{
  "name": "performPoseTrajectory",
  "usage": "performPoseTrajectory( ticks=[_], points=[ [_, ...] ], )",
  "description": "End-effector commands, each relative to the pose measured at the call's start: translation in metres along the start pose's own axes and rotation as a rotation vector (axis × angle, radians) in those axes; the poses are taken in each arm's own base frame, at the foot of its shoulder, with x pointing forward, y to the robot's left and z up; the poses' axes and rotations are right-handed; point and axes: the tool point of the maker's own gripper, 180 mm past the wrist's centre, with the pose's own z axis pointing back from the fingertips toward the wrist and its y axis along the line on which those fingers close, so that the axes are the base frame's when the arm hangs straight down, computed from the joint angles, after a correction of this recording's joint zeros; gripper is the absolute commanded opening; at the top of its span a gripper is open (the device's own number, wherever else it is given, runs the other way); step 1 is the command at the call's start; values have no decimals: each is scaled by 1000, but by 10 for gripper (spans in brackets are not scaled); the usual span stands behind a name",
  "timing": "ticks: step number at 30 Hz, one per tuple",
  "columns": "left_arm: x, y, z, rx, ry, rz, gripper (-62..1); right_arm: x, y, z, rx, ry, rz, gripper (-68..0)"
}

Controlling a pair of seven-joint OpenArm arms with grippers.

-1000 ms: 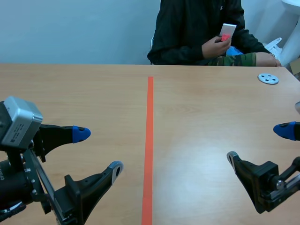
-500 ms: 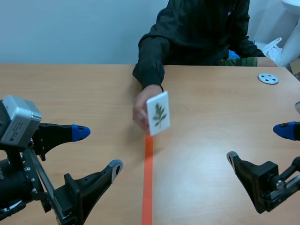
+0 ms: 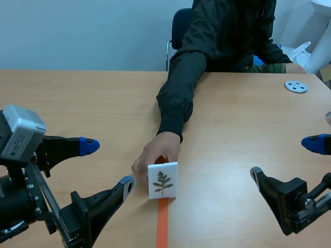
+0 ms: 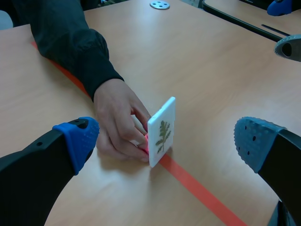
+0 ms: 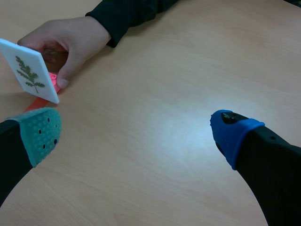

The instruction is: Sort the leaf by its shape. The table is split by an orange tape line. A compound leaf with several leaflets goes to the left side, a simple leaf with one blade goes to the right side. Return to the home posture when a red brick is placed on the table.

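A white card [image 3: 163, 181] printed with a green compound leaf of several leaflets stands upright on the orange tape line [image 3: 163, 227]. A person's hand [image 3: 155, 154] holds it from behind. In the left wrist view the card [image 4: 162, 131] stands on a pink base [image 4: 145, 143], ahead of and between my open fingers [image 4: 77, 137]. In the right wrist view the card [image 5: 28, 69] and hand [image 5: 66, 37] lie ahead of the grey-green pad [image 5: 42, 132]. My left gripper [image 3: 107, 165] is open just left of the card. My right gripper [image 3: 286, 159] is open, well to its right.
The person's dark sleeve [image 3: 181, 93] stretches across the table's middle from the far side. A small grey disc [image 3: 296, 87] lies at the far right. Bare wooden tabletop [image 3: 243, 129] spreads on both sides of the tape line.
The person's hand has carried the card from mid-air down and toward me, setting it on the tape line. Neither gripper has moved.
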Motion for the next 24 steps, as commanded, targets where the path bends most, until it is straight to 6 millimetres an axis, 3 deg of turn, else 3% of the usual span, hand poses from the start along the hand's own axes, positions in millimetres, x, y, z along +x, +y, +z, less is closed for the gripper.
performPoseTrajectory(
  ticks=[1, 14, 24],
  points=[
    [5, 1, 0, -1, -21, -1, 8, 9, -3, -2, 0, -30, 13, 4],
    [6, 1, 0, -1, -21, -1, 8, 17, 4, -14, 86, -17, 60, 4],
    [6, 1, 0, -1, -21, -1, 8, -1, 30, -36, 237, 2, 43, 4]
  ],
)
